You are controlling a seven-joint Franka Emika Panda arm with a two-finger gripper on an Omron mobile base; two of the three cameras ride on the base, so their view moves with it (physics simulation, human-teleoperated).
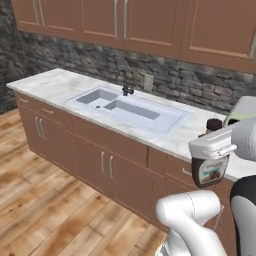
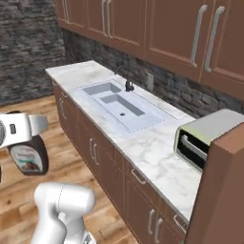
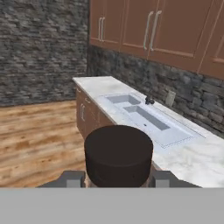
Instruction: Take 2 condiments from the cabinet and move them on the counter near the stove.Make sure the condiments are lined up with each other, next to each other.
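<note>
Gripping dark brown bottle (image 1: pixel 210 170) w/ gripper (image 1: pixel 214 148), right of frame, beside marble counter (image 1: pixel 60 82) w/ sink (image 1: pixel 127 107).

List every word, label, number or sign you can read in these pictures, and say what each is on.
No text can be read.
Brown bottle in the gripper: its pale label shows a picture, too blurred to read.
Toaster oven: no markings visible.
</note>
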